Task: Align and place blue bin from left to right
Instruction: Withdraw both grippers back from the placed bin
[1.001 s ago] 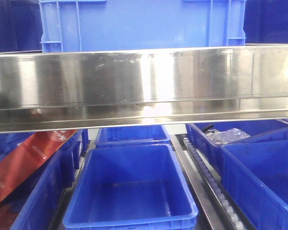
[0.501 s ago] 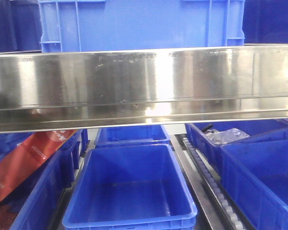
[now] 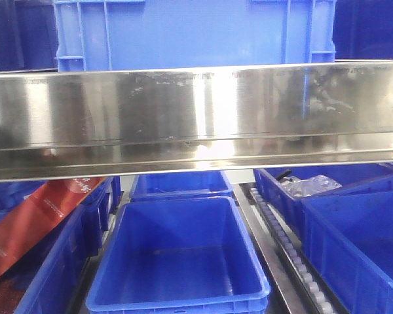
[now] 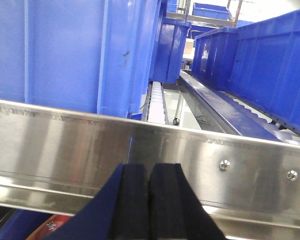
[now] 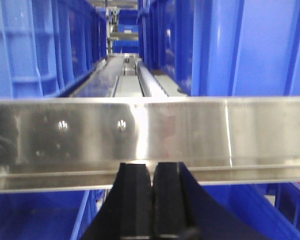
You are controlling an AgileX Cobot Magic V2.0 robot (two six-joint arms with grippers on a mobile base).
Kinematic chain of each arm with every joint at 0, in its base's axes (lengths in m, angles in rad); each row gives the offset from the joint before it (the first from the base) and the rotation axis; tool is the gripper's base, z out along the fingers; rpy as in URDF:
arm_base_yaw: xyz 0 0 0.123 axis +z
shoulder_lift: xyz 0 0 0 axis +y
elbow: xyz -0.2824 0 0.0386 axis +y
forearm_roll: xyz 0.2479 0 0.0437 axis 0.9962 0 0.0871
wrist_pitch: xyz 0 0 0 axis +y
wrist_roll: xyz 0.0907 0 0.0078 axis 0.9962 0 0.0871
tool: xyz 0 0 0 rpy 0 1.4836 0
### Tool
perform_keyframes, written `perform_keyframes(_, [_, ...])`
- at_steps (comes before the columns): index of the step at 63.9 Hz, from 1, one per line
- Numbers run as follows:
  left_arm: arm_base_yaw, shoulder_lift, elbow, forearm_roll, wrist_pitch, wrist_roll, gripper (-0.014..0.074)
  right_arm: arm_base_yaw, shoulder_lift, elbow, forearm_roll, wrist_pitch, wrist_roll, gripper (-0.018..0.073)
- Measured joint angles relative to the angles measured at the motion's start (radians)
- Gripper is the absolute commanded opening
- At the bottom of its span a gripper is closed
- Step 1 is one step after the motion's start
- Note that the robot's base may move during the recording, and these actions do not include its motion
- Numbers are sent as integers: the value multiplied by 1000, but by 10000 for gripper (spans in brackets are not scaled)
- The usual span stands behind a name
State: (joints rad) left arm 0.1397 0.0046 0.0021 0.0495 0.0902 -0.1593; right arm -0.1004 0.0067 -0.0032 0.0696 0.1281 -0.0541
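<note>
- Since half a second ago, we are seeing the blue bin [image 3: 193,33] sitting in the same place behind the steel rail [image 3: 196,118].
- We are keeping the left gripper [image 4: 149,200] pressed closed, empty, just below that rail.
- We are holding the right gripper [image 5: 152,200] likewise clenched, empty, under the rail.

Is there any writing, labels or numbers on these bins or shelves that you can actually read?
Nothing is legible.
Red package, lower left in the front view: small pale print along it, too blurred to read.
Blue bin on the steel rail: no label visible.
Lower bins: no markings visible.
Clear bag in a right-hand bin: no readable print.
</note>
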Motion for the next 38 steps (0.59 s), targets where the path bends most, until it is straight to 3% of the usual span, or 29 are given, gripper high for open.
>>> perform_keyframes(38, [0,0,0,0,-10,0,-111,0,-2,3,0,-2,0,-162])
